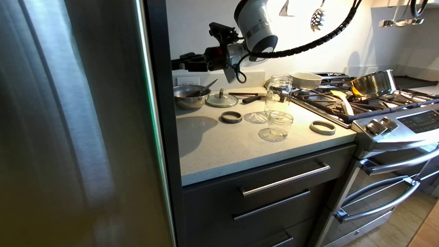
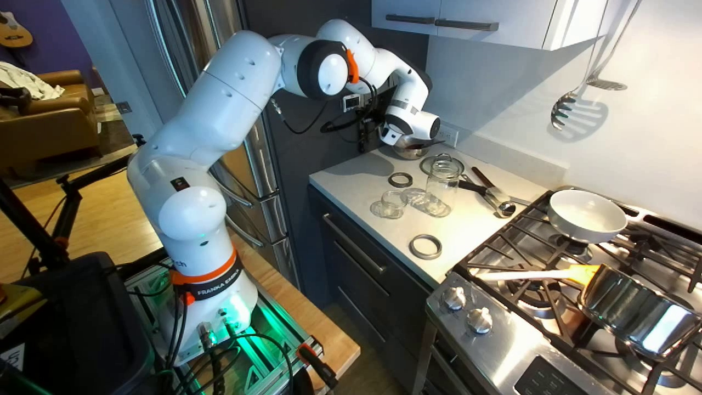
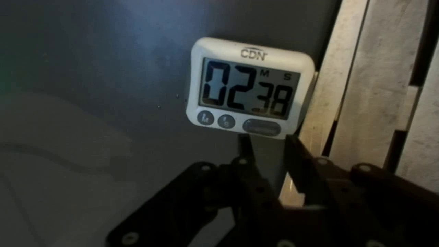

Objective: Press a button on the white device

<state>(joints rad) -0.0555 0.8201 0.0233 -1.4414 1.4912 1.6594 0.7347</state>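
- The claw (image 3: 268,139) is spread, gripping nothing, tips just below the wrist view's middle; a press, not a grasp, seems wanted.
- The white timer (image 3: 250,87) sits upper centre there, facing the camera, against a dark panel (image 3: 137,85).
- The panel stands upright, presumably why the claw points level; the wide button (image 3: 261,127), just above the tips in the frame, seems the target.

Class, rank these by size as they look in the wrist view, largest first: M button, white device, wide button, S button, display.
1. White device
2. Display
3. Wide button
Last, unranked: M button and S button, which look alike in size.
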